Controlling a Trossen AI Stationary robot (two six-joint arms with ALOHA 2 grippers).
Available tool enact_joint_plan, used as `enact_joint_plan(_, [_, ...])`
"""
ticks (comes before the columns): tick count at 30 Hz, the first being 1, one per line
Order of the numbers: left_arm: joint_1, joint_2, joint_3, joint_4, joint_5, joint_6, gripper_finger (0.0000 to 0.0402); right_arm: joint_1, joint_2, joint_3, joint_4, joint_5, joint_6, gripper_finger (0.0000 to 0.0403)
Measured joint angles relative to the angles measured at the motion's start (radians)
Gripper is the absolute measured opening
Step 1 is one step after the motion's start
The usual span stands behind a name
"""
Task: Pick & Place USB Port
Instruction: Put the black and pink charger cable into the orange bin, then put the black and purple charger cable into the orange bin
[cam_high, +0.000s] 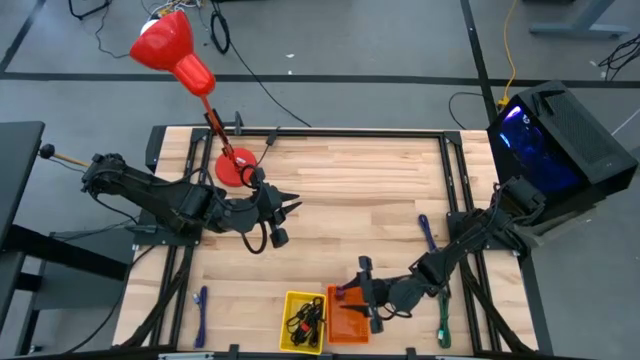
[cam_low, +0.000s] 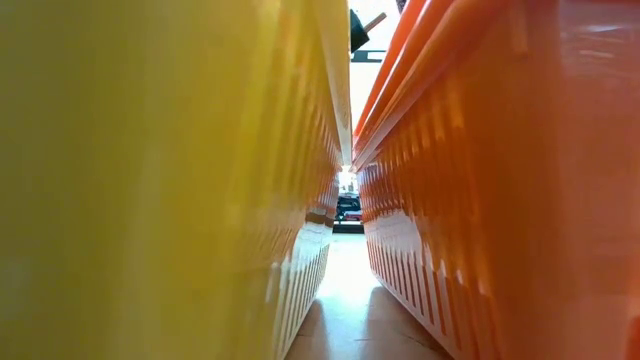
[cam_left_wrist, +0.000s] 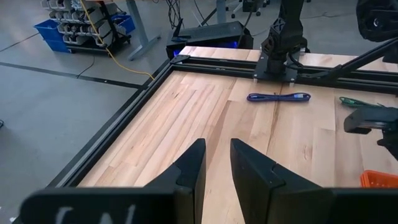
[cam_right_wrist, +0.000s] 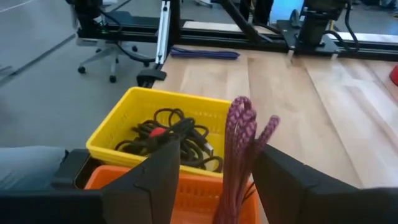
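Though bins (cam_low: 150, 180) close, low view blocked

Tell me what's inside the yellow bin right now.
The yellow bin holds a tangle of black cables with a red bit showing. Whatever lies beneath the tangle is covered.

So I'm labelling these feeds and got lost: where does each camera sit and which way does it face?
High view: overhead, looking down; both arms, yellow bin, orange bin.
Low view: table height, wedged between the yellow bin and orange bin; no tool identifiable.
Left wrist view: looks across bare wood; left tool empty.
Right wrist view: above the bins; right tool holds a purple cable.
All but the low view show the blue cable.
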Motion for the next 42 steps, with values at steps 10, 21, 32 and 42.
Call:
enact_joint_plan(10, [0.0, 0.0, 0.0, -0.011, 0.0, -0.002, 0.0078, 0.037, 0.0, 0.0, -0.004, -0.032, 0.028, 0.0197])
enact_joint_plan(21, [0.0, 0.0, 0.0, -0.015, 0.0, -0.019, 0.0078, 0.042, 0.0, 0.0, -0.021, 0.006, 0.026, 0.0197])
enact_joint_plan(32, [0.0, 0.038, 0.0, -0.018, 0.054, -0.045, 0.0078, 0.042, -0.047, 0.0, -0.324, 0.198, 0.08, 0.0197])
enact_joint_plan(42, [-0.004, 0.07, 0.0, -0.046, 0.059, -0.045, 0.0078, 0.038, -0.314, 0.0, -1.31, 0.317, 0.836, 0.0197])
